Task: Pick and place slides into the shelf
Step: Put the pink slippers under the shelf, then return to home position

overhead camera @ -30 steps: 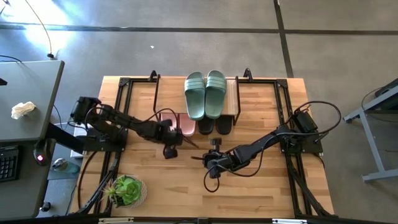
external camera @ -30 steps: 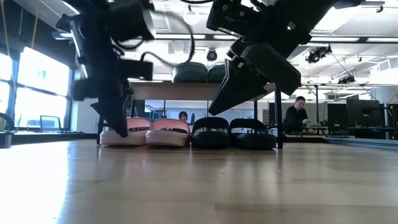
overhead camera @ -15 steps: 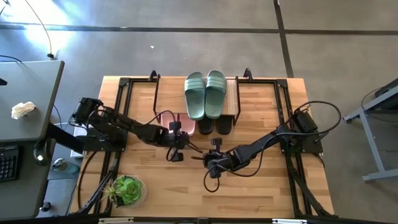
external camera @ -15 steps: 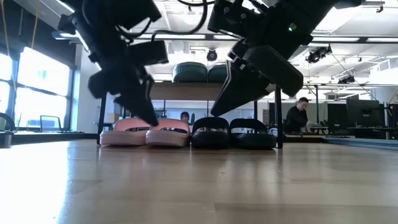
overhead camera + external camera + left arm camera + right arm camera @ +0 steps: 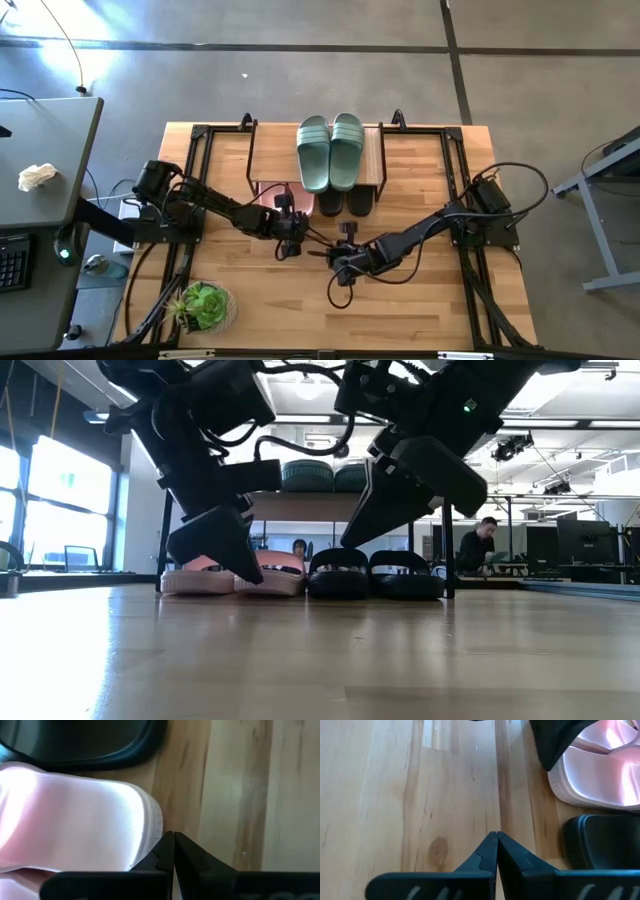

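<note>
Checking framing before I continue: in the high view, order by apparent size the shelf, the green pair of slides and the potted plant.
1. Shelf
2. Green pair of slides
3. Potted plant; clearly smallest

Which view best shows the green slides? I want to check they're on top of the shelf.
The high view: the green slides lie side by side on the shelf top, whole and unblocked. The low view shows only their rounded ends above the plank, between the arms. Neither wrist view shows them.
</note>
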You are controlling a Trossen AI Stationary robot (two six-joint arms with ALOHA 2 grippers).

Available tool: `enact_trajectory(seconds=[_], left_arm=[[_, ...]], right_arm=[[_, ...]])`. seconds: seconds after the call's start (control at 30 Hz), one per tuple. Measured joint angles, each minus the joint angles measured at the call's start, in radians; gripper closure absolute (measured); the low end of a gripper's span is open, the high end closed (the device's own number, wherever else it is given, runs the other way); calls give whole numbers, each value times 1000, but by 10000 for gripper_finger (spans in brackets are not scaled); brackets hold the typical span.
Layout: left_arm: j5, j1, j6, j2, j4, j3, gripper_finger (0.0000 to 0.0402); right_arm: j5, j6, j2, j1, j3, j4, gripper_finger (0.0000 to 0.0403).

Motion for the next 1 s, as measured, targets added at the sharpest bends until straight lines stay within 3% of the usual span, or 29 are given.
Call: enact_trajectory(seconds=[0.47, 0.7, 0.83, 1.0], left_arm=[[-20, 45, -5, 0, -9, 0, 401], [40, 37, -14, 0, -15, 3, 401], [80, 13, -35, -5, -117, 41, 401], [160, -23, -66, -6, -368, 98, 401]], right_arm=[[-1, 7, 0, 0, 0, -3, 403], [-1, 5, 0, 0, 0, -3, 403], [-1, 6, 0, 0, 0, -4, 403], [-2, 4, 0, 1, -1, -8, 403]])
